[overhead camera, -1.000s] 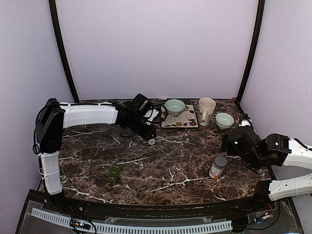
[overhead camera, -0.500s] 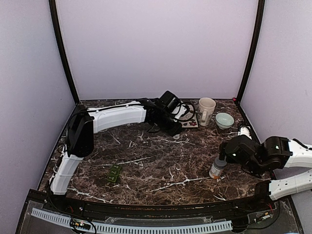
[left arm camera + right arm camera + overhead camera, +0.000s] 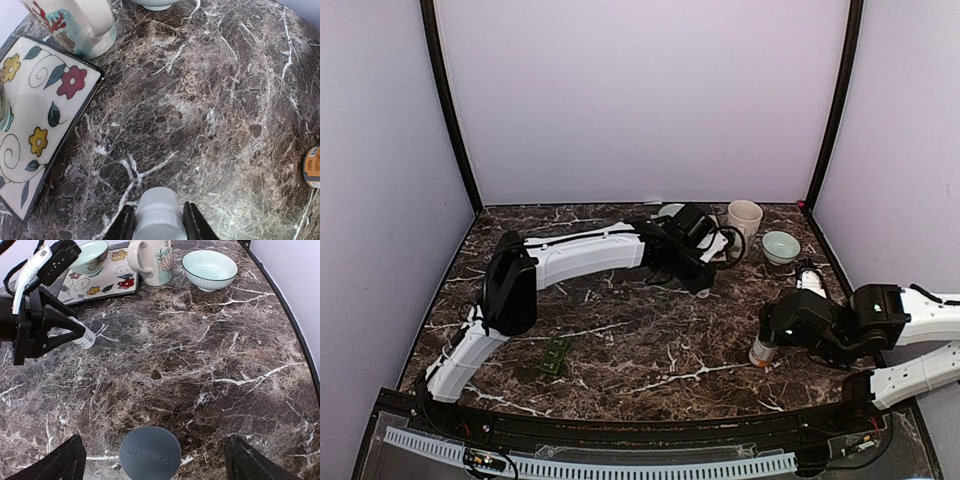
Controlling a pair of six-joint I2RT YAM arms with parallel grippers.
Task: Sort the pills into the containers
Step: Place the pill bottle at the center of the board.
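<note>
Left pincer (image 3: 160, 223) tight on white vial (image 3: 158, 206), farther right (by flowered tray (image 3: 50, 116)) — right pincer (image 3: 156, 463) agape, now astride grey-capped bottle (image 3: 150, 452).

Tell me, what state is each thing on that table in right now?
Left gripper: shut on the white bottle.
Right gripper: open, astride the grey-capped bottle.
Grey-capped bottle: upright, cap on, not gripped.
Pill organiser: lying untouched; lids too small to tell.
Mug: upright.
Pale bowl: upright, empty.

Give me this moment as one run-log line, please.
left gripper: shut on small white plastic bottle | right gripper: open astride grey-capped pill bottle | dark-green plastic pill organiser: untouched
</note>
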